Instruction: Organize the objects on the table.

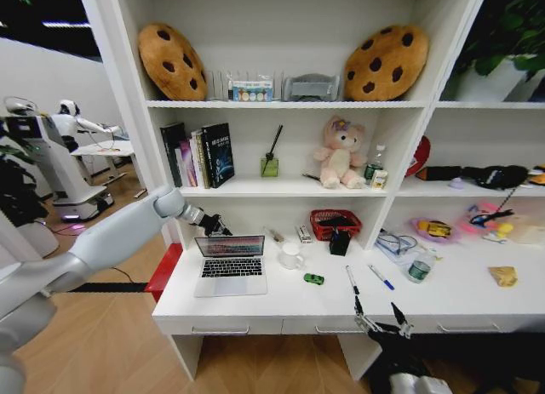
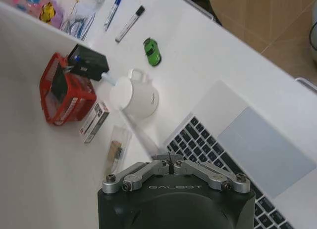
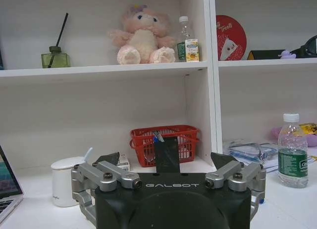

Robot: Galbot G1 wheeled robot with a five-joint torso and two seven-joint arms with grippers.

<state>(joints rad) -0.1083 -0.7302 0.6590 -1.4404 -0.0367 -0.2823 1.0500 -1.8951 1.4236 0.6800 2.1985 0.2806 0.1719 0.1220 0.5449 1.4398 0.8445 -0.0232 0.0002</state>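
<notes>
On the white table (image 1: 451,302) an open silver laptop (image 1: 231,266) stands at the left. My left gripper (image 1: 213,224) is at the top edge of its screen and looks shut on the lid (image 2: 148,140). To the right of the laptop are the white mug (image 1: 291,256), the green toy car, the black pen (image 1: 351,278), the blue pen (image 1: 381,277) and the green-labelled bottle (image 1: 418,268). The black pen cup (image 1: 340,242) stands behind them. My right gripper (image 1: 379,322) hovers open at the table's front edge, holding nothing.
A red basket (image 1: 335,224) and a small box (image 1: 304,233) sit against the back wall under the shelf. Clutter (image 1: 434,231) lies at the back right. A red box (image 1: 163,272) is beside the table's left end, and another robot (image 1: 43,156) stands farther left.
</notes>
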